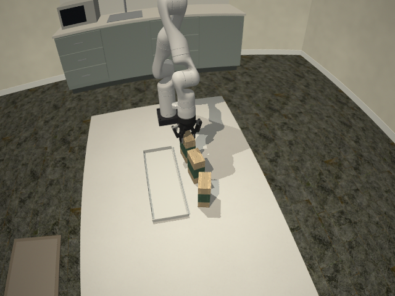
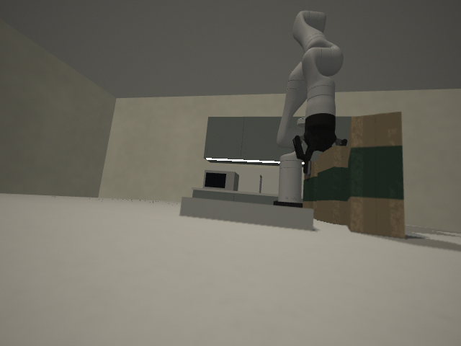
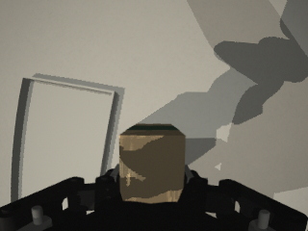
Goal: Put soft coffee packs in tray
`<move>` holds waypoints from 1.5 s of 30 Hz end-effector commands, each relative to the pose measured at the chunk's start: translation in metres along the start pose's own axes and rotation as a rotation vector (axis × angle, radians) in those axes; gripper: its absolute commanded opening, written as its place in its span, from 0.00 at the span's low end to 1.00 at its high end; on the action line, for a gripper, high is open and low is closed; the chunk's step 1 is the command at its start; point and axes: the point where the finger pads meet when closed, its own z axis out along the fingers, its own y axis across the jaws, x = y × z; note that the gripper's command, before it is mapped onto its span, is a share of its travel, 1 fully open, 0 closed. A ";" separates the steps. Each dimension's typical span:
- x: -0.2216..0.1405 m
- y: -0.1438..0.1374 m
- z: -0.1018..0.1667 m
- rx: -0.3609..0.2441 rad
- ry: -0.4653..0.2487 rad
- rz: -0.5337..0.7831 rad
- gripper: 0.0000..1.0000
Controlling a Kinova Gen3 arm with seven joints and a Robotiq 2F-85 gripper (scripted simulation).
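Observation:
Three tan coffee packs with a dark green band stand in a row on the white table. The far pack (image 1: pixel 188 145) stands under my gripper (image 1: pixel 186 132), which is shut on its two flat sides near the top. In the wrist view this pack (image 3: pixel 153 164) sits upright between the fingers. The middle pack (image 1: pixel 195 164) and the near pack (image 1: pixel 204 189) stand free, close by in the row. The shallow grey tray (image 1: pixel 165 184) lies left of the row and holds nothing. In the exterior view the near pack (image 2: pixel 376 174) hides most of the others.
The arm's base (image 1: pixel 165 119) stands on the table just behind the far pack. A counter with a microwave (image 1: pixel 78 13) lines the back wall. A brown mat (image 1: pixel 33 266) lies on the floor at the left front.

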 end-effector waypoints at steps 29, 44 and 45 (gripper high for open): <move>0.000 0.000 0.000 0.000 0.000 0.000 0.83; 0.000 0.000 0.000 0.000 0.000 0.000 0.83; 0.000 0.000 0.000 0.000 0.000 0.000 0.83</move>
